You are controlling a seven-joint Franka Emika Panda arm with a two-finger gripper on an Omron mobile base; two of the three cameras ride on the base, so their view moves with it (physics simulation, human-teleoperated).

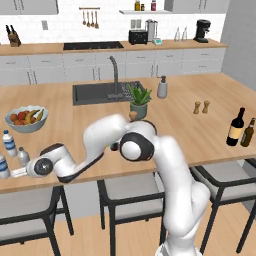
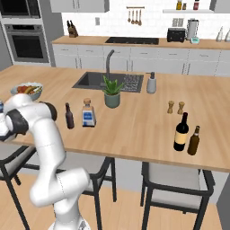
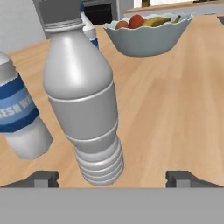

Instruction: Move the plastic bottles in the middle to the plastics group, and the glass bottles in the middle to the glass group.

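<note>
Standing, far left of the bench (image 1: 200, 145): two blue-banded water bottles (image 1: 9, 143), one behind, one at the left edge of the left base view; the grey plastic bottle (image 1: 23, 156) sits between them, upright on the wood
Claw (image 3: 112, 178): released; in the hand view its two dark tips stand wide apart, one on each side of the grey bottle's base, touching neither side; the bottle stands free between them
Behind the bottles: a fruit bowl (image 1: 26, 119) with bananas and red fruit
Middle of the bench: a small dark glass bottle (image 2: 69, 116) just beside a clear bottle with a blue label (image 2: 88, 113); a potted plant (image 2: 112, 92) behind them, near the sink (image 2: 96, 81)
Right of the sink: soap dispenser (image 2: 152, 83); salt and pepper shakers (image 2: 175, 107) nearer the front
Far right: tall wine bottle (image 2: 181, 132) with the brown glass bottle (image 2: 193, 140) just beside it, both upright, well apart from the dark bottle
</note>
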